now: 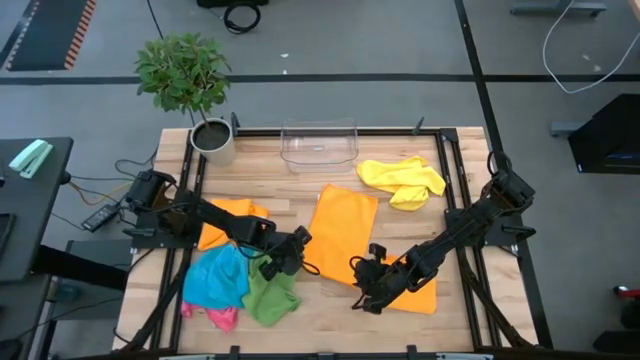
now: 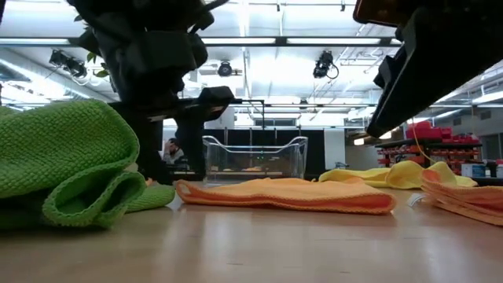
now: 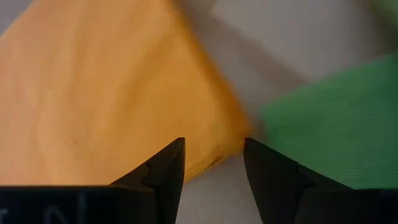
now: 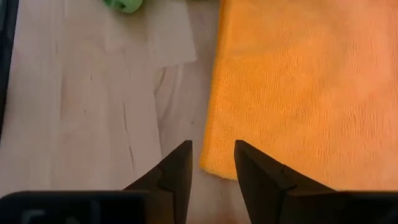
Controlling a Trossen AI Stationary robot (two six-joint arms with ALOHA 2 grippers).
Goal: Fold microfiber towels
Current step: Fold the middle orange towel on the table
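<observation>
We judge the soft, light orange microfiber towel (image 4: 292, 87) best pinched at its corner; both the left gripper (image 3: 214, 163) and the right gripper (image 4: 213, 163) stand parted, holding nothing.

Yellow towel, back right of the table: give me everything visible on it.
The yellow towel is a soft, crumpled microfiber cloth, bunched rather than flat, with folds and one lobe hanging toward the table's front. It lies on the wooden table near the far right, beside the clear plastic bin and apart from the spread orange towel. Neither claw touches it. In the low view it shows as a low, rumpled yellow heap.
</observation>
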